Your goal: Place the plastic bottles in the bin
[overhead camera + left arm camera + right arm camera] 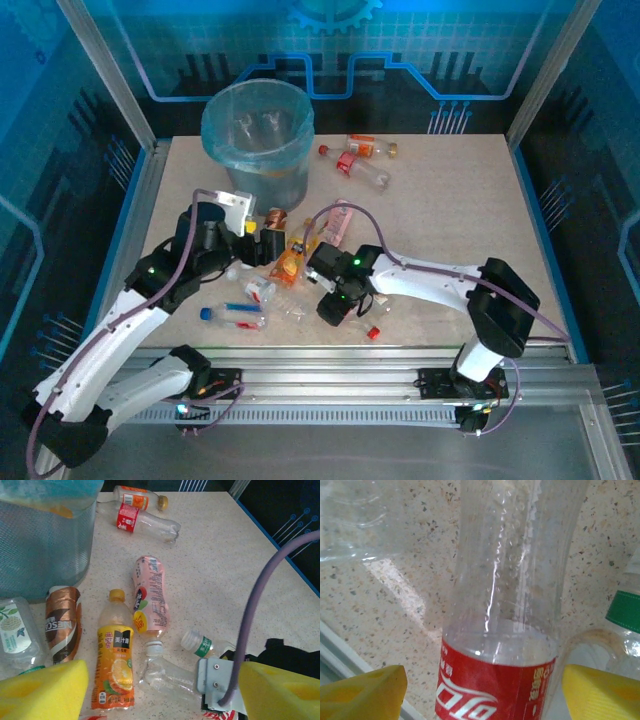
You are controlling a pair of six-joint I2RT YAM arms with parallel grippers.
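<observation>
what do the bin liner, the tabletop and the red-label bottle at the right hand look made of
Bin liner: likely thin plastic film, translucent light blue, wrinkled at the rim.
Tabletop: beige, speckled, matte; stone or stone-look laminate, cannot tell which.
Red-label bottle: clear glossy plastic; the speckled table shows through it, with bright highlights.

The speckled beige table [450, 220] carries the bin [45, 545], which stands well ahead of the left gripper's [160, 695] jaws, off to their left. Between those jaws lies an orange bottle [116, 655], cap pointing away, with a crushed clear bottle [165, 672] beside it toward the right jaw. A pink bottle [151, 597] lies just ahead, and a brown bottle [62, 622] ahead of the left jaw, near the bin. Far ahead, a red-label bottle [145, 522] and an orange-label bottle [137, 497] lie close together. Between the right gripper's [480, 695] jaws lies a cola bottle [500, 630], clear of both pads.
</observation>
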